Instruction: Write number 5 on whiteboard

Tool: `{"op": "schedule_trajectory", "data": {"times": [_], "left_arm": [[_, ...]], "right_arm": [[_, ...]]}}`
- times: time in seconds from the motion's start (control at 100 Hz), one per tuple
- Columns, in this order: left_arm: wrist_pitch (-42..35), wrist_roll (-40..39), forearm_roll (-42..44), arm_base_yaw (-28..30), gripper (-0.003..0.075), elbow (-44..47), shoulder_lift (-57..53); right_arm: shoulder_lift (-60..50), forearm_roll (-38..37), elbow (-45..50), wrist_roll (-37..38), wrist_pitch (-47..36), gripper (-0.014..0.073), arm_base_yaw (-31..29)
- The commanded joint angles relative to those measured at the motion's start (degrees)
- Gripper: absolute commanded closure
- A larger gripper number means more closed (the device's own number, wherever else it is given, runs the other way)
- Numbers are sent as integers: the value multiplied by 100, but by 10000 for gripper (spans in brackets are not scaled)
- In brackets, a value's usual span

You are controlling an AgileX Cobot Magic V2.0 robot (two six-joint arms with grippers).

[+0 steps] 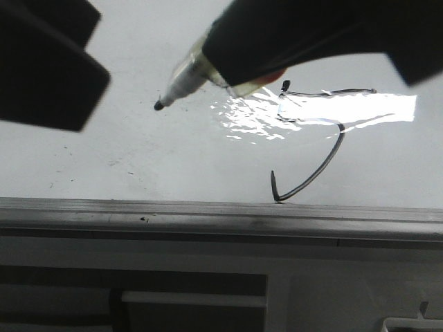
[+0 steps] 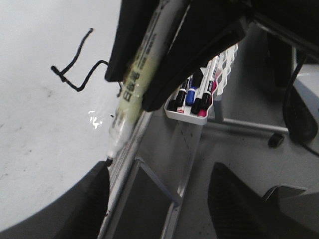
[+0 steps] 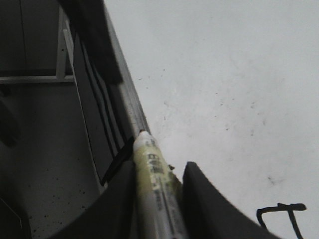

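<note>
The number 5 (image 1: 325, 166) is drawn in thin dark line on the whiteboard (image 1: 104, 152), partly under a bright glare patch. My right gripper (image 1: 228, 69) is shut on a yellowish marker (image 1: 183, 79). The marker's black tip points left, away from the 5. The right wrist view shows the marker (image 3: 152, 179) between the fingers (image 3: 209, 199), with a corner of the 5 (image 3: 279, 211). My left gripper (image 2: 159, 199) is open and empty, and shows as a dark shape in the front view (image 1: 48, 69). The left wrist view shows the 5 (image 2: 75, 74) and the marker (image 2: 132, 89).
The board's grey metal frame edge (image 1: 208, 211) runs along its near side. A white mesh holder (image 2: 227, 59) with several spare markers stands off the board. Faint specks dot the board's left part.
</note>
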Motion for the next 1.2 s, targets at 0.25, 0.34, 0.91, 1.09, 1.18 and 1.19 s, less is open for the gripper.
{"op": "schedule_trajectory", "data": {"times": [0.25,0.34,0.91,1.09,1.18,1.19], "left_arm": [[-1065,47,376,-148,345,-305,835],[-1175,47,376,-148,351,-305,919],[-1193,37,376,-148,741,-305,944],[-1168,37,339,-148,741,-305,997],[-1113,37,292,-148,741,-305,1011],[-1103,37,280,-148,741,-305,1011]], "right_arm": [[-74,49,-185,-66,22,664,608],[-74,49,-185,-66,57,664,659],[-74,49,-185,-66,-77,664,659],[-74,49,-185,-66,-77,648,659],[-74,49,-185,-66,-77,547,659],[-74,49,-185,-66,-77,520,659]]}}
